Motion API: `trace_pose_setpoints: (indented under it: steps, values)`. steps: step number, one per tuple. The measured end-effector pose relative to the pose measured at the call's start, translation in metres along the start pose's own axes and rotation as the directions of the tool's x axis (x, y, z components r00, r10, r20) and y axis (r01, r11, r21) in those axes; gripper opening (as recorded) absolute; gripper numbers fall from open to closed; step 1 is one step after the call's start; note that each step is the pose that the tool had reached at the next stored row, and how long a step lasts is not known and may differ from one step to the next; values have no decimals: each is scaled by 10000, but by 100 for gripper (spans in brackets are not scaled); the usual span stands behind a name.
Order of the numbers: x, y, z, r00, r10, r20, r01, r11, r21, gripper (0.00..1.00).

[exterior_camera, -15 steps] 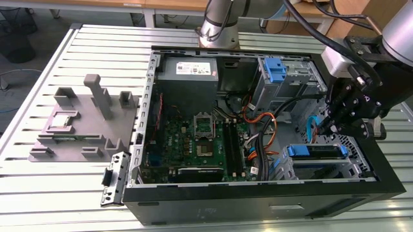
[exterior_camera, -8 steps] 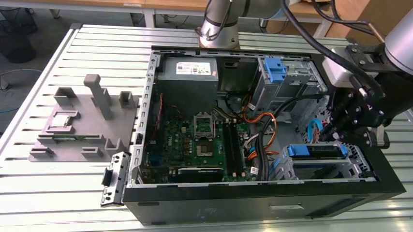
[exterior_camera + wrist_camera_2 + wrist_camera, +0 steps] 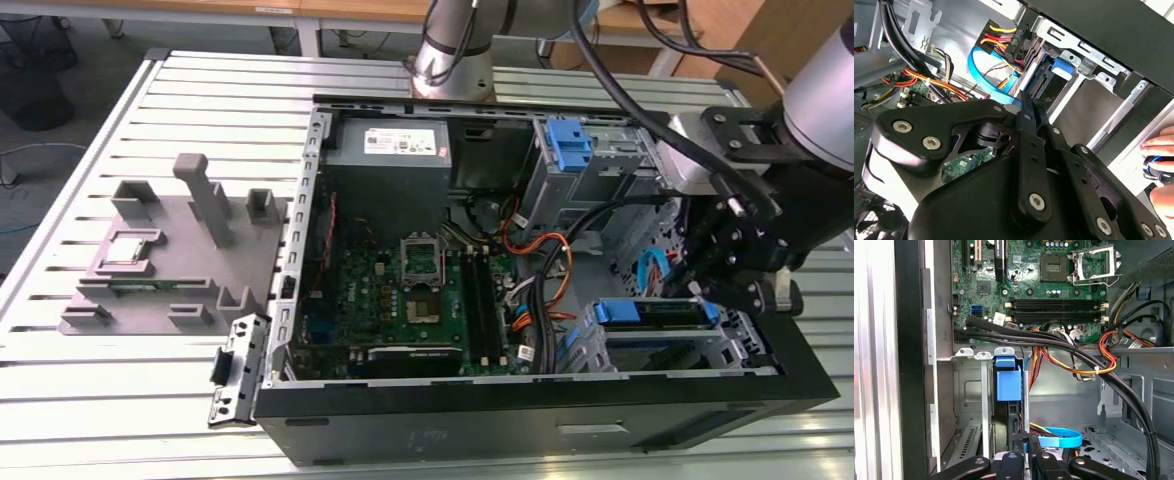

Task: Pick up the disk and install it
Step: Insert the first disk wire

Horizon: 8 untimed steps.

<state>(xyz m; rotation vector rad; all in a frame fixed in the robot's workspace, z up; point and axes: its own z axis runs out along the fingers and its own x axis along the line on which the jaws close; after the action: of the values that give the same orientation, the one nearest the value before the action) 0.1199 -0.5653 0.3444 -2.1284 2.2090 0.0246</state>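
The disk (image 3: 651, 313) lies in the lower drive bay at the front corner of the open computer case, on the exterior view's right, with its blue carrier edge facing up. Its blue tab (image 3: 1008, 380) shows in the first wrist view, and its blue end (image 3: 1061, 67) sits in the metal cage in the second wrist view. My gripper (image 3: 711, 290) hovers just beside the bay, at the disk's cable end. The fingers (image 3: 1025, 440) are nearly closed, and their tips (image 3: 1026, 100) point at the disk's end.
A blue flat cable (image 3: 1059, 438) and orange, red and black wire bundles (image 3: 1074, 352) run close to the gripper. Another blue carrier (image 3: 567, 146) sits in the upper bay. A grey fixture (image 3: 174, 250) stands outside the case. A person's hand (image 3: 1160, 150) rests beyond the case wall.
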Motion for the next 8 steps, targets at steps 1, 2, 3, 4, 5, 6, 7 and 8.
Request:
trace_pose_setpoints:
  steps: [1,2,3,4,5,6,7,8]
  values:
    - [0,4,7,10000,-3,0,3,10000,28,16]
    - [1,7,12,10000,-5,-1,5,10000,41,16]
    - [2,11,19,10000,-7,-1,7,10000,46,16]
    - [2,16,24,10000,-8,0,8,10000,48,16]
    - [3,20,27,10000,-9,0,9,10000,49,16]
    - [4,25,30,10000,-10,1,10,10000,51,16]
    - [7,28,33,10000,-12,1,12,10000,52,16]
    - [11,29,36,10000,-13,2,13,10000,54,16]
